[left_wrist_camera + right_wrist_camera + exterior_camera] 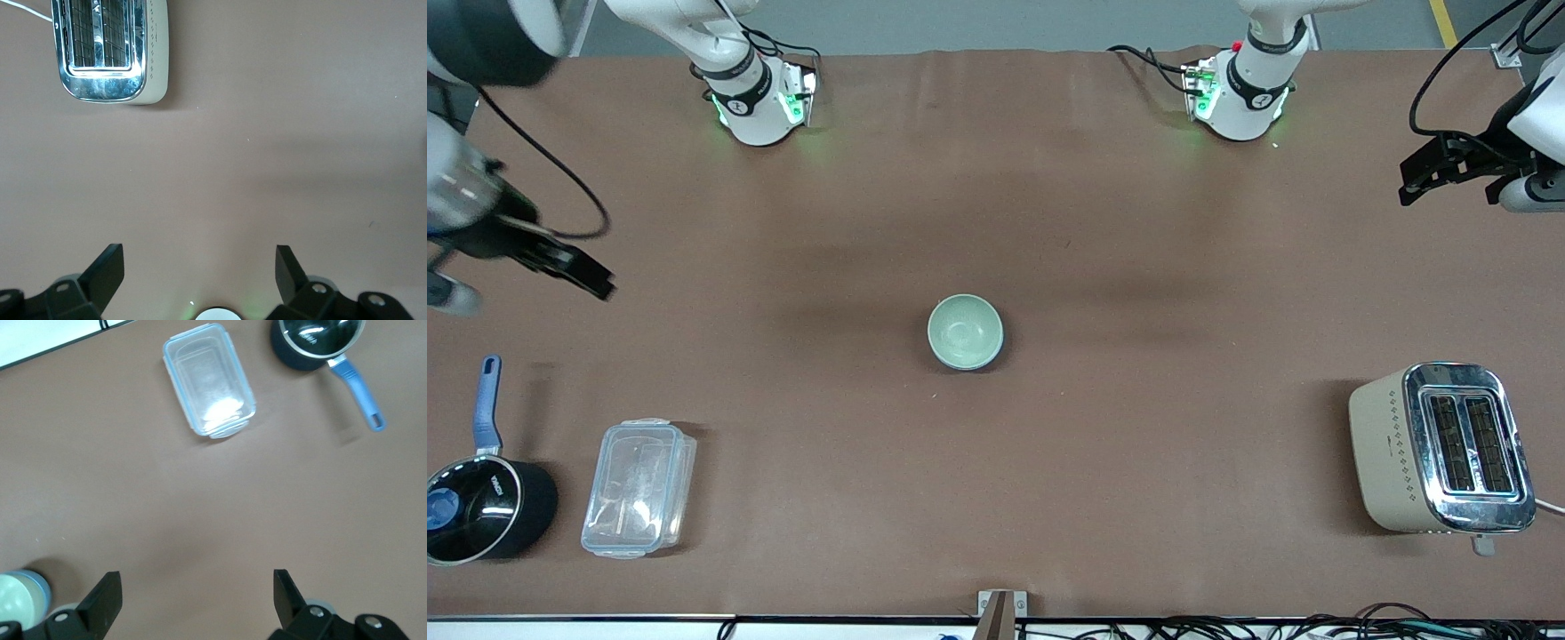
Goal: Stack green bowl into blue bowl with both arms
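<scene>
The green bowl stands upright at the middle of the table. In the right wrist view its pale inside sits within the light-blue wall of the blue bowl, so the green bowl is nested in the blue one. In the front view the blue bowl is almost hidden under it. My left gripper is open and empty, up over the left arm's end of the table, its fingers over bare cloth. My right gripper is open and empty, up over the right arm's end, its fingers over bare cloth.
A beige and chrome toaster stands near the front camera at the left arm's end. A clear plastic box and a black saucepan with a blue handle stand near the front camera at the right arm's end.
</scene>
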You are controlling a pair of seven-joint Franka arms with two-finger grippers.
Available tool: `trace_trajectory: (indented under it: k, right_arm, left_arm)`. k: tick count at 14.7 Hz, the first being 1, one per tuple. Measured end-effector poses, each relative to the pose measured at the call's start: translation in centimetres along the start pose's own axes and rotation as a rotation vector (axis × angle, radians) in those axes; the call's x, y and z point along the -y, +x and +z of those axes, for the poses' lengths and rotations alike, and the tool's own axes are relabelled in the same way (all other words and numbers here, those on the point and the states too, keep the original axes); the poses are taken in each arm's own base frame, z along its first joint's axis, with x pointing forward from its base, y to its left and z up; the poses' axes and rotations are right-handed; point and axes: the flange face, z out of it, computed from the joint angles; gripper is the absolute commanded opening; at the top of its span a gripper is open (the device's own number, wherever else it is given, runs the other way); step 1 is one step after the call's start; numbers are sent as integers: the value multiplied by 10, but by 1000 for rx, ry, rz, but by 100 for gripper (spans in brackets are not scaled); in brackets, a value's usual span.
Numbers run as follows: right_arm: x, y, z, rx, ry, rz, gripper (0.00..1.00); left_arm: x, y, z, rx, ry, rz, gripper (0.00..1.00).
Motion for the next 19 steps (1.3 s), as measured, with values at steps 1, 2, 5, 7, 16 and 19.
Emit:
trace_trajectory:
  k: [1, 2, 5, 7, 16, 19]
  right_arm:
    - [-19, -4, -14, 7, 7, -21, 100]
    - [-37, -7, -27, 10, 18, -45, 100]
    - [-74, -3, -56, -13, 48, -102, 100]
    - [-75, -1, -54, -7, 56, -124, 100]
    - [-50, -3, -48, 5, 56, -180, 100]
    - [-45, -4, -48, 4, 57, -189, 100]
  left_arm:
    - [0, 0, 0, 1, 0, 0, 100]
    - [0, 1, 1, 1, 0, 0, 100]
    - [-1, 2, 3, 4, -1, 2, 100]
    - [-1, 3, 4, 6, -1, 2, 100]
    - [-1, 4, 5, 7, -2, 5, 100]
    - [-4, 3, 4, 8, -31, 8, 100]
